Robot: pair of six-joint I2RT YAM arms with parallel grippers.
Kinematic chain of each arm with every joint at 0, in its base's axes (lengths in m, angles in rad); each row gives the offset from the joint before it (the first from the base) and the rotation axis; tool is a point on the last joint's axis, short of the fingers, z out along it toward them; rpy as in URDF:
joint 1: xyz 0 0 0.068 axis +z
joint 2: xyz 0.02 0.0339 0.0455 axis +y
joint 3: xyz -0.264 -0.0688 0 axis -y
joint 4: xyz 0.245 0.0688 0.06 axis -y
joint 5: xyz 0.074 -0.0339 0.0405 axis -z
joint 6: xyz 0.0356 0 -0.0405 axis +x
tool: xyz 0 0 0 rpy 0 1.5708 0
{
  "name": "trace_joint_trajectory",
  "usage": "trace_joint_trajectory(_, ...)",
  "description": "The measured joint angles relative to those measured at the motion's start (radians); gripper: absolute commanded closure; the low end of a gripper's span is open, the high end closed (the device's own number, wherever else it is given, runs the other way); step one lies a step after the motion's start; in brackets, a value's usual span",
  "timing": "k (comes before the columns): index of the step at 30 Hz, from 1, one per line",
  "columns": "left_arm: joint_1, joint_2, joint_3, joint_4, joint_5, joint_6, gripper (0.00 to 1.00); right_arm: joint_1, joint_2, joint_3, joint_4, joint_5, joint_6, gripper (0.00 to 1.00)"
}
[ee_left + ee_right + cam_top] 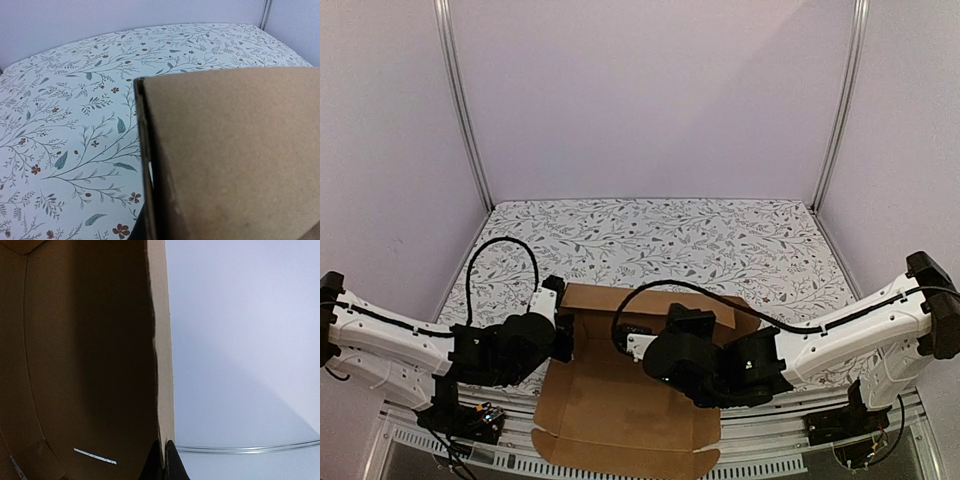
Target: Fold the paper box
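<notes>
The paper box (612, 412) is plain brown cardboard, lying partly opened at the near middle of the table, with its front flap reaching the table's edge. Its back wall (620, 298) stands up. My left gripper (564, 336) is at the box's left side wall, shut on that wall. The left wrist view shows the wall edge-on (146, 150), with a broad cardboard panel (235, 150) filling the right. My right gripper (165, 466) is shut on the edge of a cardboard wall (163, 365), its black fingertips (175, 467) pinching it. The dark inside of the box (80, 355) has a thin slot (95, 456).
A floral tablecloth (720, 245) covers the table out to pale walls and two metal corner posts (465, 110). A black cable (500, 245) loops above the left arm, and another (720, 295) arcs over the box's back wall. A metal rail (770, 455) runs along the near edge.
</notes>
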Motion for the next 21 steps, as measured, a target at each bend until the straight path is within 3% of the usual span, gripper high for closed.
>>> trace_joint_trajectory(5, 0.001, 0.013, 0.016, -0.011, -0.018, 0.000, 1.00, 0.002, 0.000, 0.026, -0.070, -0.046, 0.072, 0.82)
trace_joint_trajectory(9, 0.001, 0.023, 0.050, -0.027, -0.021, 0.013, 1.00, 0.009, 0.000, 0.034, -0.095, -0.121, 0.119, 0.56)
trace_joint_trajectory(17, 0.002, 0.061, 0.099, -0.023, -0.015, 0.067, 1.00, 0.011, -0.086, 0.055, -0.183, -0.332, 0.225, 0.27)
trace_joint_trajectory(21, 0.030, 0.085, 0.114, 0.018, 0.054, 0.104, 1.00, -0.001, -0.167, 0.080, -0.265, -0.483, 0.295, 0.19)
